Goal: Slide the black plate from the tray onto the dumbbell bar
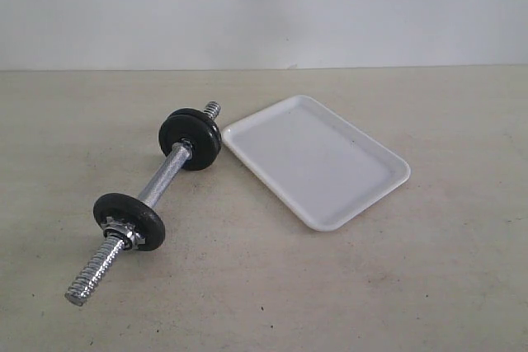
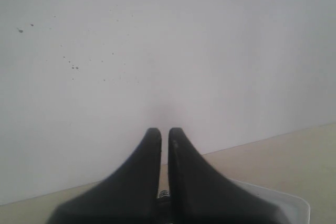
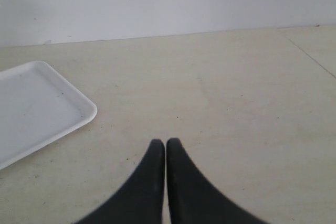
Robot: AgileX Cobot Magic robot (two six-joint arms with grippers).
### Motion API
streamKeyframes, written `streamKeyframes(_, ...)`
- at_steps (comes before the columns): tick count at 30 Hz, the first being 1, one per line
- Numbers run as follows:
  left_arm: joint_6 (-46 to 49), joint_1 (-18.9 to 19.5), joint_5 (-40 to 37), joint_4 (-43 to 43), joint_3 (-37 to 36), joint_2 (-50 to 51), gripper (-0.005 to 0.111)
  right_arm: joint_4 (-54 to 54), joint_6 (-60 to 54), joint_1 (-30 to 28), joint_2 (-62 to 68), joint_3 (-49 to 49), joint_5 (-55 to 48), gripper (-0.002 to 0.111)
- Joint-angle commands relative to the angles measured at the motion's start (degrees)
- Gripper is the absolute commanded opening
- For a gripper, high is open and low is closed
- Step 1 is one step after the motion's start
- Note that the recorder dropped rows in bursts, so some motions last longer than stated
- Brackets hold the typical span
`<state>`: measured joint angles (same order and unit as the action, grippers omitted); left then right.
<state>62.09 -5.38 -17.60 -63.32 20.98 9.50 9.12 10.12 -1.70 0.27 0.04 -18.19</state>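
Your tray [image 1: 318, 162], centre right, is bare; plate [image 1: 190, 139] sits on bar [image 1: 161, 179], so left gripper [image 2: 164, 132] and right gripper [image 3: 165, 142] are closed, empty.

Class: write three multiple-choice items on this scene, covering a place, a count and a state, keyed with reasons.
1. In the exterior view the tray lies: A right of the dumbbell bar; B left of it; C on it.
2. Black discs on the bar: A one; B three; C four.
3. The right gripper's fingers are: A wide open; B shut; C holding a disc.
Key: A, tray sits right of the bar; B, two discs near the far end, one near the other; B, fingers meet, nothing between.
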Motion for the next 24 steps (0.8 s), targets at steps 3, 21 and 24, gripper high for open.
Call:
streamKeyframes(3,0.1,0.1,0.1,-0.7,-0.2,-0.2,0.004,0.2,0.3,0.3,-0.3,0.0,0.4,0.0)
streamKeyframes(21,0.8,0.2,7.8,-0.1,-0.2,-4.7,0.004,0.2,0.3,0.3,-0.3,0.0,0.4,0.0)
streamKeyframes(24,1.0,0.3,10.3,2.9,-0.3,-7.7,0.004,0.2,0.3,0.3,-0.3,0.0,0.4,0.0)
